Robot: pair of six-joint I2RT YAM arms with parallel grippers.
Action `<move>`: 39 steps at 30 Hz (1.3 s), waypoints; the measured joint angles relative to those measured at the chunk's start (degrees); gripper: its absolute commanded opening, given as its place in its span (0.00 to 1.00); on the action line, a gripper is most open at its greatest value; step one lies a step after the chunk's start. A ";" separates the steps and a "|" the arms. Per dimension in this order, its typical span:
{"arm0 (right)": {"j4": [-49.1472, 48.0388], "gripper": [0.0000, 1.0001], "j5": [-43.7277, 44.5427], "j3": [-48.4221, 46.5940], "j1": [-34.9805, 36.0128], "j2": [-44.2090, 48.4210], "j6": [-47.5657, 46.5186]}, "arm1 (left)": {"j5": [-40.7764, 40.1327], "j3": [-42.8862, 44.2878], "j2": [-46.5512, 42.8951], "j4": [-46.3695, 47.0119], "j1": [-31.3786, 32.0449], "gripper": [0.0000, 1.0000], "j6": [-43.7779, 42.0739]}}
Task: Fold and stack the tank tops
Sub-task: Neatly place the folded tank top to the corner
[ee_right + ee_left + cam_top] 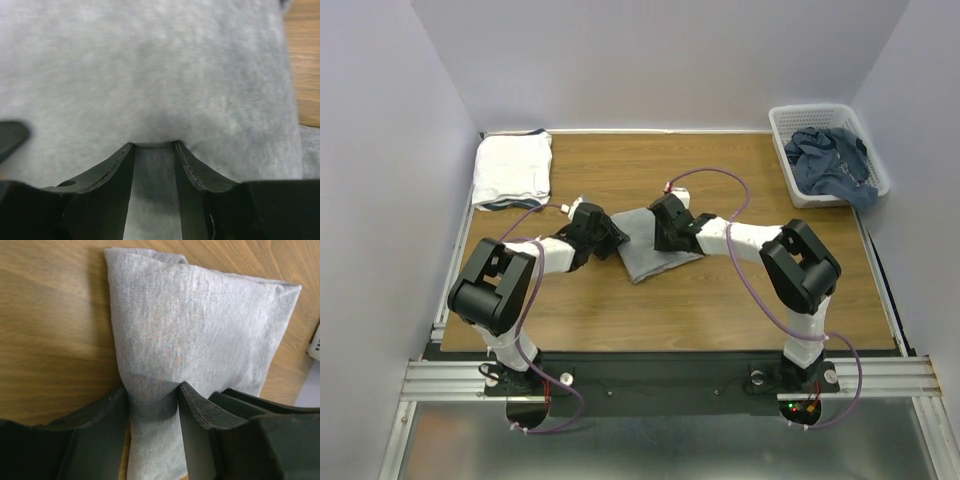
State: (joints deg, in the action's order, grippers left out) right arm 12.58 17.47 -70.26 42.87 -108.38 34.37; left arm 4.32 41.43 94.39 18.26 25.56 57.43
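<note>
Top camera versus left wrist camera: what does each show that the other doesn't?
Only the top camera: the white stack at the far left, and the basket holding blue tops at the far right. Only the left wrist camera: a close-up of the fingers of the left gripper, one on each side of a bunched edge of the grey top, and its knit. Both: the grey top on the wooden table.

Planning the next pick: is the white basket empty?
No, a dusty blue tank top lies crumpled inside the white basket.
</note>
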 measured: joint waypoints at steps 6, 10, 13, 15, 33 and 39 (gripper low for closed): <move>1.25 0.45 0.09 -1.11 -2.38 -1.90 -1.14 | -4.35 6.36 3.74 -5.55 1.73 0.26 -3.08; 2.78 0.47 -4.63 -4.55 -2.51 -3.54 -1.81 | -8.33 12.15 7.08 -9.81 2.14 0.03 -6.62; 3.61 0.56 -9.25 -8.35 -2.54 -5.05 -2.16 | -13.29 19.02 10.27 -14.67 2.03 0.00 -11.65; 3.85 0.63 -11.85 -10.38 -2.54 -5.27 -2.29 | -17.33 26.08 14.10 -18.08 1.70 0.00 -16.33; 3.96 0.66 -18.03 -17.27 -2.73 -3.76 -4.70 | -35.78 63.08 30.82 -32.26 -10.93 0.00 -48.70; 4.52 0.66 -19.21 -19.58 -2.80 -3.76 -5.03 | -37.46 70.77 33.57 -34.47 -13.20 0.00 -54.07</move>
State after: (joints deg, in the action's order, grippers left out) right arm 17.10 -1.74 -89.84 40.07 -112.14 29.34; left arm -33.15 112.20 127.96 -16.21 12.36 3.36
